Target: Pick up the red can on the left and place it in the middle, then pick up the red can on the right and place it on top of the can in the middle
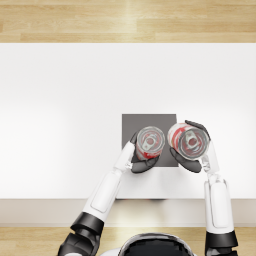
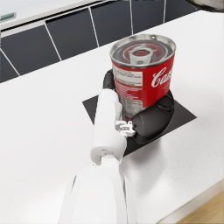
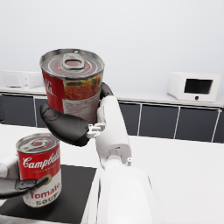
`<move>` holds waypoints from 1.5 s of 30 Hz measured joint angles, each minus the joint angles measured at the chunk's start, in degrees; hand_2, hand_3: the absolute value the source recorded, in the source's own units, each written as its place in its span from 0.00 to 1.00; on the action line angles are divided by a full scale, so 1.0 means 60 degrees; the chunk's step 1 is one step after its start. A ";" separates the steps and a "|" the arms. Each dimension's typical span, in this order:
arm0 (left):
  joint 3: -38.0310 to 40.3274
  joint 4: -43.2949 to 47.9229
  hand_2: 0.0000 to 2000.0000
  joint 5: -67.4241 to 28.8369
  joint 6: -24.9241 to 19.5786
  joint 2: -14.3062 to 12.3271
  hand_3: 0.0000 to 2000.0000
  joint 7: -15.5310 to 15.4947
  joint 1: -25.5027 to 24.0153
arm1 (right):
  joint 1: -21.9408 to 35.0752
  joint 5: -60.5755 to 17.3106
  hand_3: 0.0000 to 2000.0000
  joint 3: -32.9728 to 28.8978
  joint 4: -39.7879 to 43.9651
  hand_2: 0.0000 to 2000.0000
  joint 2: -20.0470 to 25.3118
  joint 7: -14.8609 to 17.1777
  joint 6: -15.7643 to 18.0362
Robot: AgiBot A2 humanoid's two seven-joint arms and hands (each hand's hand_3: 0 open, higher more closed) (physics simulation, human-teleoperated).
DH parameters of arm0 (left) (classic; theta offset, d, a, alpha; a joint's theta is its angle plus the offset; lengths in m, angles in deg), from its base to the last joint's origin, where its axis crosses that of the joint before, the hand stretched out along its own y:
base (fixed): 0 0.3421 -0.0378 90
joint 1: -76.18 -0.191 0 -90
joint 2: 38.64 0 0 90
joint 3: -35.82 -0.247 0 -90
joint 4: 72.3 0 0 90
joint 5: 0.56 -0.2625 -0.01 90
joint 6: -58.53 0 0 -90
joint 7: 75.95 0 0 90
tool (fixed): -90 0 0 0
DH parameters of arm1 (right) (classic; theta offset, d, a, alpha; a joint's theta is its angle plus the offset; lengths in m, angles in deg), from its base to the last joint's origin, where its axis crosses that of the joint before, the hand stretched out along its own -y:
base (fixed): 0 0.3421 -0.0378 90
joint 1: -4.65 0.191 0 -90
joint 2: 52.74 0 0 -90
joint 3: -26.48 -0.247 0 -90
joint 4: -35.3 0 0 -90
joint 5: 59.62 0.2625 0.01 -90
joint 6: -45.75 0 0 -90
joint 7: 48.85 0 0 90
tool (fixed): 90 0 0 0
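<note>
White and broad, the counter [image 1: 60,125] is filling most of the head view, with a strip of wooden floor [image 1: 75,20] showing beyond its far edge. Behind it, in the right wrist view, dark cabinet fronts [image 3: 175,122] are running under a pale wall, and a white microwave [image 3: 194,86] is sitting on the back ledge. A dark grey square mat [image 1: 131,122] is lying near the middle of the counter. On it one red soup can [image 1: 150,142] is standing upright, and the left robot hand [image 1: 141,162] is wrapping its fingers around the can's lower body. The right robot hand [image 1: 192,161] is gripping a second red soup can [image 1: 188,140], holding it upright in the air, higher than the first can and just beside it.
</note>
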 measured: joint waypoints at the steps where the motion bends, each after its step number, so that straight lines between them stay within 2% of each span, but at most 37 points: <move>1: -0.0027 -0.0283 1.00 0.0000 0.0007 -0.0065 0.76 -0.0073 0.0070 | 0.0017 0.0000 0.76 0.0014 -0.0037 1.00 0.0018 0.0001 0.0016; 5: -0.0045 -0.0991 1.00 0.0001 0.0013 -0.0236 0.76 -0.0217 0.0207 | 0.0056 0.0000 0.76 0.0022 -0.0112 1.00 0.0083 -0.0004 0.0017; 12: 0.0013 -0.1158 1.00 0.0011 -0.0024 -0.0315 0.76 -0.0319 0.0166 | 0.0272 0.0001 0.76 0.0091 -0.0041 1.00 0.0224 -0.0004 0.0048; 13: 0.0026 -0.1173 0.32 0.0010 -0.0023 -0.0320 0.60 -0.0377 0.0152 | 0.0338 0.0001 0.76 0.0149 -0.0013 1.00 0.0254 -0.0004 0.0073; 14: 0.0041 -0.1198 0.00 0.0008 0.0100 -0.0321 0.43 -0.0525 0.0131 | 0.0405 0.0001 0.76 0.0223 -0.0003 1.00 0.0286 -0.0004 0.0087; 16: 0.0078 -0.1179 0.00 0.0008 0.0164 -0.0327 0.11 -0.0696 0.0070 | 0.0539 0.0001 0.76 0.0389 0.0018 1.00 0.0356 -0.0010 0.0098; 17: 0.0094 -0.1085 0.00 0.0008 0.0198 -0.0312 0.00 -0.0623 0.0012 | 0.0620 0.0001 0.76 0.0500 0.0029 1.00 0.0398 -0.0010 0.0100; 19: 0.0184 -0.0638 0.00 0.0007 0.0247 -0.0227 0.00 -0.0282 -0.0210 | 0.0791 0.0001 0.76 0.0795 0.0006 1.00 0.0499 -0.0016 0.0132; 21: 0.0348 0.0270 0.00 0.0007 0.0272 -0.0043 0.00 0.0605 -0.0621 | 0.0983 0.0001 0.76 0.1061 -0.0072 1.00 0.0620 -0.0019 0.0152; 23: 0.0637 0.1542 0.00 0.0007 0.0285 0.0246 0.00 0.1136 -0.1208 | 0.1154 0.0001 0.76 0.1260 -0.0166 1.00 0.0736 -0.0020 0.0150; 24: 0.0826 0.2166 0.00 0.0007 0.0289 0.0392 0.00 0.1294 -0.1506 | 0.1238 0.0002 0.76 0.1333 -0.0203 1.00 0.0795 0.0329 -0.0059; 25: 0.1024 0.2752 0.00 0.0008 0.0292 0.0531 0.00 0.1408 -0.1792 | 0.1300 0.0003 0.76 0.1403 -0.0225 1.00 0.0842 0.1098 -0.0498; 26: 0.1210 0.3327 0.00 0.0009 0.0294 0.0672 0.00 0.1490 -0.2080 | 0.1342 0.0003 0.76 0.1485 -0.0223 1.00 0.0878 0.1729 -0.0710; 28: 0.1525 0.4337 0.00 0.0010 0.0296 0.0955 0.00 0.1590 -0.2642 | 0.1406 0.0002 0.76 0.1661 -0.0183 1.00 0.0946 0.2508 -0.0860; 31: 0.1908 0.5438 0.00 0.0010 0.0298 0.1279 0.00 0.1657 -0.3353 | 0.1421 0.0003 0.76 0.1925 -0.0041 1.00 0.1010 0.3022 -0.0954; 36: 0.2164 0.6111 0.00 0.0009 0.0299 0.1511 0.00 0.1688 -0.3954 | 0.1432 0.0004 0.76 0.2141 0.0516 1.00 0.1109 0.3268 -0.0974; 45: 0.2108 0.6056 0.00 0.0009 0.0299 0.1517 0.00 0.1695 -0.4228 | 0.1590 0.0006 0.76 0.2145 0.1431 1.00 0.1312 0.3235 -0.0765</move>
